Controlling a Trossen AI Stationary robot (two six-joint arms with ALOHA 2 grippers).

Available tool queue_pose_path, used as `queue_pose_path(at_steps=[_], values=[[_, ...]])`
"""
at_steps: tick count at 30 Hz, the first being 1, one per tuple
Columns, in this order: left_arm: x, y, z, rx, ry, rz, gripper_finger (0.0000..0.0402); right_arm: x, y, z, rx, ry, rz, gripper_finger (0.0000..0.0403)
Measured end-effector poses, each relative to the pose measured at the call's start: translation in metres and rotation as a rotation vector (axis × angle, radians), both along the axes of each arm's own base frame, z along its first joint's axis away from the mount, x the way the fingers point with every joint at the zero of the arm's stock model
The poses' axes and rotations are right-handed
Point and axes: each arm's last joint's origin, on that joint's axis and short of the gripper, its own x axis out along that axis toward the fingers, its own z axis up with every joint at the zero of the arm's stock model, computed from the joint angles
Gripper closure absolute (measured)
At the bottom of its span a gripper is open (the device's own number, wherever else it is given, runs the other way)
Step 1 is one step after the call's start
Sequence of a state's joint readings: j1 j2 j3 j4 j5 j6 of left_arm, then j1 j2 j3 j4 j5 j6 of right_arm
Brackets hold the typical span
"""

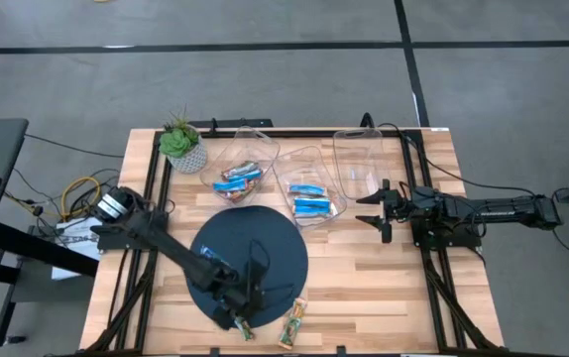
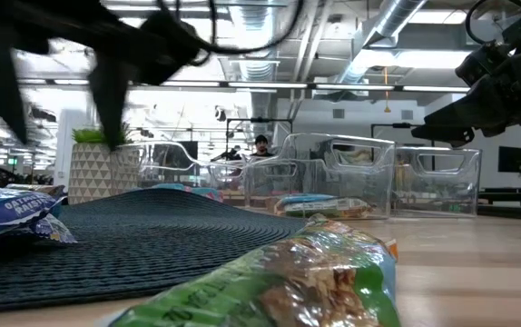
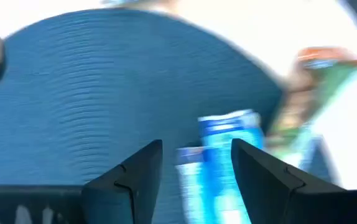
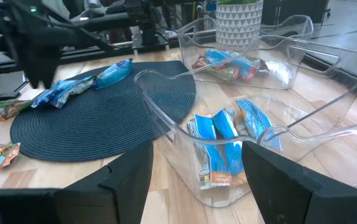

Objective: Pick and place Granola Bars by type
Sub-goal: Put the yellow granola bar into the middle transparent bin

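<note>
The big dark mat (image 1: 250, 260) lies on the worktop (image 1: 364, 288). The left gripper (image 3: 196, 163) hovers at its near edge, jaws spread over a blue bar (image 3: 228, 155). It looks light, thin and slippery, so grab across the middle. The right gripper (image 4: 194, 163) waits open.

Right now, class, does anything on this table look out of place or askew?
Yes: a green-wrapped bar lies slanted on bare wood beside the dark mat, outside every bin. The left gripper hangs nearby over blue bars.
</note>
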State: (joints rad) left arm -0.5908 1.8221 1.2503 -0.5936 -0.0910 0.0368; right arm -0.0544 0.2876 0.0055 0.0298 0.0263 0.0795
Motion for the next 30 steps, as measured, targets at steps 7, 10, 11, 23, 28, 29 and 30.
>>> queue_pose_path(at_steps=[7,10,11,23,28,29,30], values=[[-0.026,-0.041,0.002,-0.12,0.023,-0.037,0.0216,0.0,0.0,0.0,0.0,0.0,0.0,0.0163],[-0.036,-0.051,0.001,-0.118,0.029,-0.07,0.0216,0.0,0.0,0.0,0.0,0.0,0.0,0.0163],[-0.037,-0.053,0.0,-0.115,0.032,-0.079,0.0216,0.0,0.0,0.0,0.0,0.0,0.0,0.0163],[-0.036,-0.066,-0.021,-0.033,-0.016,-0.123,0.0216,0.0,0.0,0.0,0.0,-0.005,0.0,0.0163],[-0.034,-0.068,-0.023,-0.012,-0.053,-0.13,0.0216,0.0,0.0,0.0,0.0,0.0,0.0,0.0163],[-0.033,-0.067,-0.023,-0.008,-0.053,-0.126,0.0216,0.0,0.0,0.0,0.0,0.0,0.0,0.0163],[-0.033,-0.066,-0.023,-0.005,-0.053,-0.123,0.0216,0.0,0.0,0.0,0.0,-0.001,0.0,0.0163]])
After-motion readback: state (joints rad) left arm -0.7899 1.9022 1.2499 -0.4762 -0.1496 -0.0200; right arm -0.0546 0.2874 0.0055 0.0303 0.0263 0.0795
